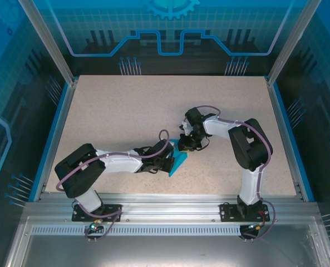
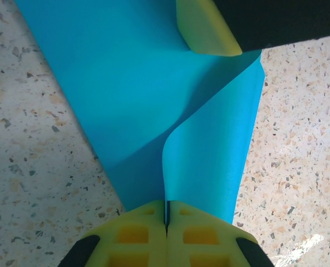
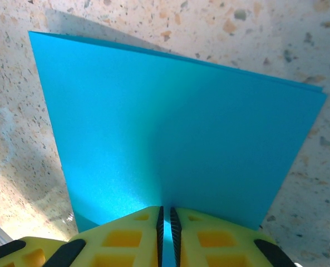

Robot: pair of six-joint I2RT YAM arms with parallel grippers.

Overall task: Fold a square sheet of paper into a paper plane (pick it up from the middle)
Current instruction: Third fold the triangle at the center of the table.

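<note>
Starting at the near edge, we are seeing the left arm (image 1: 114,161) and the right arm (image 1: 248,147) bending inward over the speckled table (image 1: 126,111), their wrists meeting slightly nearer than its middle.

We are finding the left gripper (image 2: 166,214) clenched on the paper (image 2: 137,100). Its yellow pads are pressing together, and a teal edge is running straight into the seam between them. From that pinch the sheet is curling. One flap is rising to the right, while a wider face is spreading away to the left.

We are finding the right gripper (image 3: 166,217) part open over the same paper on the opposite side, with the sheet showing through the thin slit between its pads. In the left wrist view one of its yellow pads (image 2: 206,28) is touching the paper's far end.

In the right wrist view the paper is fanning out as a broad teal face, and two layers are lying close together along its far edge. Whether its low edge is touching the table, we cannot tell.

Beyond the grippers, bare tabletop is stretching to the blue panels (image 1: 170,33) at the back.
</note>
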